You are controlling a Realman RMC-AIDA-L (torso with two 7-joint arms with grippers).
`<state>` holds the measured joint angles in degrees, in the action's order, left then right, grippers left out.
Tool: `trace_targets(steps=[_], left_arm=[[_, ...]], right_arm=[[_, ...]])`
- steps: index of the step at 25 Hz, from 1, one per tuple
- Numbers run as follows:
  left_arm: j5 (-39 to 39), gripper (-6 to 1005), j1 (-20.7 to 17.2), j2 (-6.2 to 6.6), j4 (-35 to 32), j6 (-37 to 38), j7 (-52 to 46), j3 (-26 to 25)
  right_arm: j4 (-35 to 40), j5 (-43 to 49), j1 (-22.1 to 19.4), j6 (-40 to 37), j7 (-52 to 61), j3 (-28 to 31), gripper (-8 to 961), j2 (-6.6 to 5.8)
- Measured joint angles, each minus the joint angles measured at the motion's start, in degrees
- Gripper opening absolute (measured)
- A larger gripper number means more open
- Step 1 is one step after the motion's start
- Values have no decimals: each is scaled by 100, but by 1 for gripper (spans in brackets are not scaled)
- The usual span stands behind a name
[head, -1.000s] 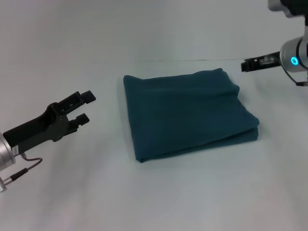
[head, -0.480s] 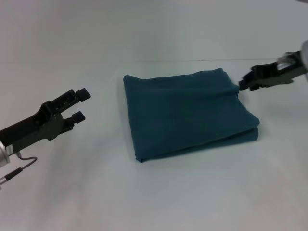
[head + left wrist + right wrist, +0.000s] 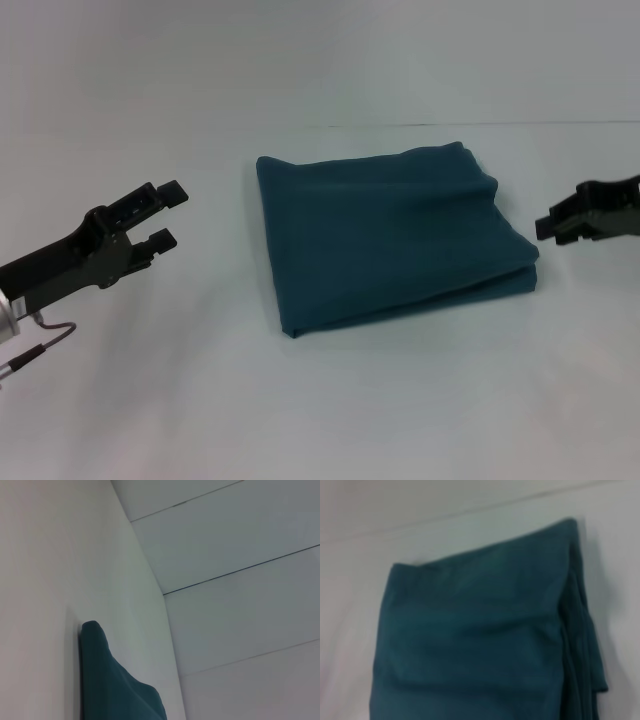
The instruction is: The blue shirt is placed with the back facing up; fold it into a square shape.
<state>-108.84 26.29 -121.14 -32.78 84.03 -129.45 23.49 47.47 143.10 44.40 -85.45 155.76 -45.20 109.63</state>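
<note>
The left gripper (image 3: 172, 213) hangs over the desk (image 3: 400, 400) well to the left of the blue shirt (image 3: 385, 230), its two fingers (image 3: 172, 190) spread with a clear gap between them and nothing held. The right gripper (image 3: 557, 224) sits just beside the shirt's right edge, apart from the cloth; whether its fingers are spread or pressed together I cannot tell from the head view, and its own wrist view shows only cloth. The blue shirt (image 3: 480, 630) lies in the middle of the desk as a compact, roughly square stack, plain side up, with several loose layer edges showing along its right side and a small bump at the far right corner. By my reading the fold is essentially done, so the main risk is disturbance: if the right gripper drifts inward at a lower height it could catch those stacked edges, peel the top layer or drag the whole bundle out of square. A low sweep by the left gripper toward the folded left edge could likewise push it askew.
</note>
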Motion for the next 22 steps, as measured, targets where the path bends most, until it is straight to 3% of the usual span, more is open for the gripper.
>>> trace_targets(steps=[11,22], left_arm=[[1,949,30,3,21,1,-10,34],[16,950,4,3,32,-5,7,30]], right_arm=[[-411,-12,-42,642,-394,-31,298,208],[-431,20,1,780,-409,-67,294,305]])
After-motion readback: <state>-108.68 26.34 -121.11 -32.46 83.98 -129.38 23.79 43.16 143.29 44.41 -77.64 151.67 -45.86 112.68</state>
